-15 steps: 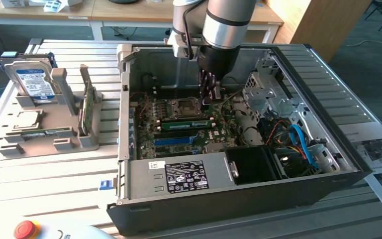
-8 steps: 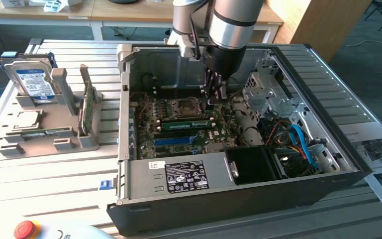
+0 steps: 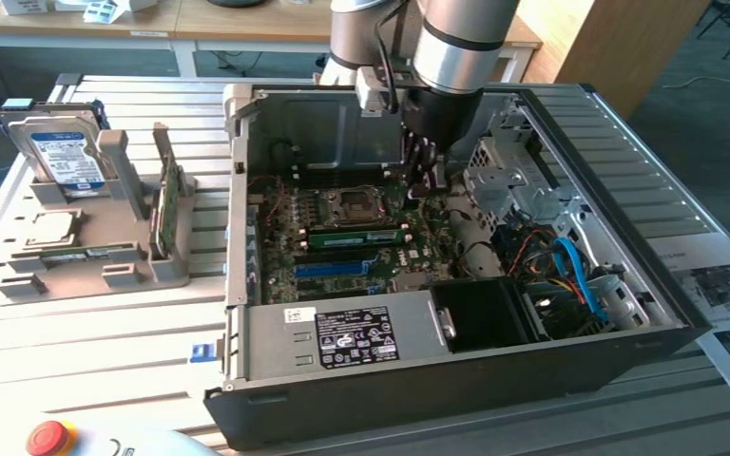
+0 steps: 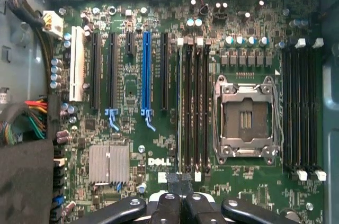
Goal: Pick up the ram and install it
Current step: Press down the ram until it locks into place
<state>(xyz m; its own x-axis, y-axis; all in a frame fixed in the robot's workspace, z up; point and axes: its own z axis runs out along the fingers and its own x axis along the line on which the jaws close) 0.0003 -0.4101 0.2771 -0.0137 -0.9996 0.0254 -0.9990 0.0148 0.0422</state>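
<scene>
The ram [image 3: 355, 237] is a long green stick standing on edge in a motherboard slot beside the CPU socket [image 3: 343, 204], inside the open computer case [image 3: 467, 380]. In the wrist view it shows edge-on as a thin pale line [image 4: 179, 102] in the slot farthest from the CPU socket [image 4: 246, 121]. My gripper [image 3: 426, 185] reaches down into the case, just above the board and at the far end of the memory slots. Its black fingertips [image 4: 180, 184] are pressed together and shut, with nothing between them, close to one end of the ram's slot.
A grey holder [image 3: 149, 271] at the exterior view's left carries a hard drive [image 3: 67, 152], a CPU chip [image 3: 50, 226], an upright green card [image 3: 168, 199] and a flat green stick [image 3: 86, 254]. Cables [image 3: 568, 266] and a drive cage [image 3: 511, 180] crowd the case. A red stop button [image 3: 48, 437] sits near the front.
</scene>
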